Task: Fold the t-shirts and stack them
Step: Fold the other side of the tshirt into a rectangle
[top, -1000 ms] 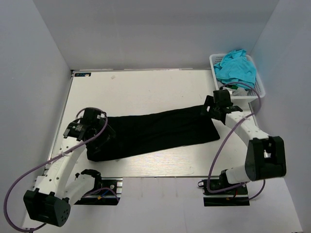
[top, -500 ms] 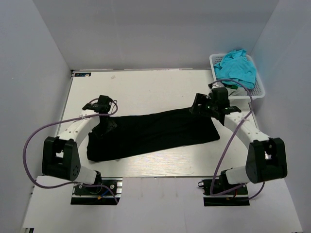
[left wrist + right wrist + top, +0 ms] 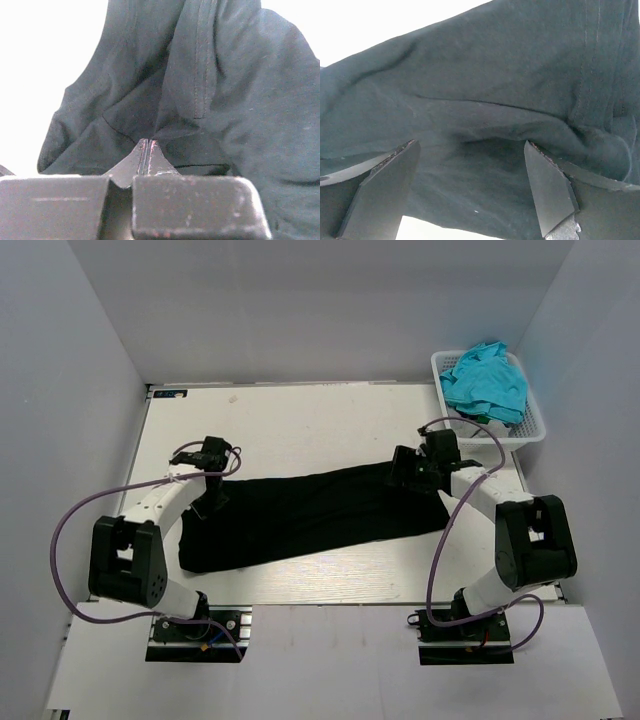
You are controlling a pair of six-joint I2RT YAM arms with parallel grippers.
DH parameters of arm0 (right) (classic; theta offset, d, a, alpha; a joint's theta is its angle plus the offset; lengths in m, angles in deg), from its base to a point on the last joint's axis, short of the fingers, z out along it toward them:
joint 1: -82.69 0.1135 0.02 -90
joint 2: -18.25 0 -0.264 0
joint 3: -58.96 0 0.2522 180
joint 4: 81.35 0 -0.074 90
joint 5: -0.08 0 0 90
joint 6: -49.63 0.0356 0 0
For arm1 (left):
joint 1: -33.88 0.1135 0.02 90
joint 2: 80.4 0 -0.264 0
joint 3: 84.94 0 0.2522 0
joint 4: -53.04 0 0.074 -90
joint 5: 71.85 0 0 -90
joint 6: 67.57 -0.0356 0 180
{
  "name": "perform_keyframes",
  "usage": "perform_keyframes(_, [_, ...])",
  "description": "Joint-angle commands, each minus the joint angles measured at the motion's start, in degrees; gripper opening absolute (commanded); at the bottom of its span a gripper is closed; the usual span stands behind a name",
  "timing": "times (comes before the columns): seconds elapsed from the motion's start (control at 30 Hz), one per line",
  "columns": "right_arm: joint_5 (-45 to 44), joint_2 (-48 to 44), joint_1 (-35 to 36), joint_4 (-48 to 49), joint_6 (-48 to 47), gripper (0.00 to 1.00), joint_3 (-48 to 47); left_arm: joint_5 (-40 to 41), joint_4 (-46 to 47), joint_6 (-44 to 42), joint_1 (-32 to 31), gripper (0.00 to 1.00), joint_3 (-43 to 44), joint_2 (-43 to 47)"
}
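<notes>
The shirt (image 3: 320,515) lay as a long, creased band of soft, matte black cloth. The left gripper (image 3: 145,144) pinched a fold; the right gripper (image 3: 470,143) stood spread.

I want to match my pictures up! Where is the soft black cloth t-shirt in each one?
Top view: the soft black cloth t-shirt lies stretched across the middle of the white tabletop.
Left wrist: t-shirt fills the middle and right.
Right wrist: t-shirt fills nearly the whole picture.
Shared landmark: the white tabletop beside it, in all three.
</notes>
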Motion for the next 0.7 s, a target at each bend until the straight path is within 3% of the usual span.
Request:
perform_keyframes(0.0, [-0.5, 0.6, -0.2, 1.2, 0.4, 0.9, 0.5, 5.6, 2.0, 0.8, 0.2, 0.0, 2.0, 5.7])
perform_keyframes(0.2, [-1.5, 1.3, -0.2, 1.2, 1.0, 0.9, 1.0, 7.1, 1.0, 0.0, 0.8, 0.0, 1.9, 11.7])
perform_keyframes(0.33, [-1.3, 1.9, -0.2, 1.4, 1.4, 0.9, 1.5, 9.6, -4.4, 5.4, 1.4, 0.0, -0.5, 13.8])
perform_keyframes(0.47, [-0.4, 2.9, -0.2, 1.4, 1.3, 0.9, 1.3, 9.7, -4.4, 11.6, 1.9, 0.0, -8.3, 16.3])
perform_keyframes(0.57, [-0.2, 2.9, -0.1, 1.3, 1.0, 0.9, 1.3, 9.0, -2.6, 14.1, 3.2, 0.25, -9.7, 14.2])
perform_keyframes(0.67, [-0.9, 2.5, -0.3, 0.5, 0.7, 0.9, 0.8, 12.1, -4.9, 17.6, 3.7, 0.38, -7.6, 8.7])
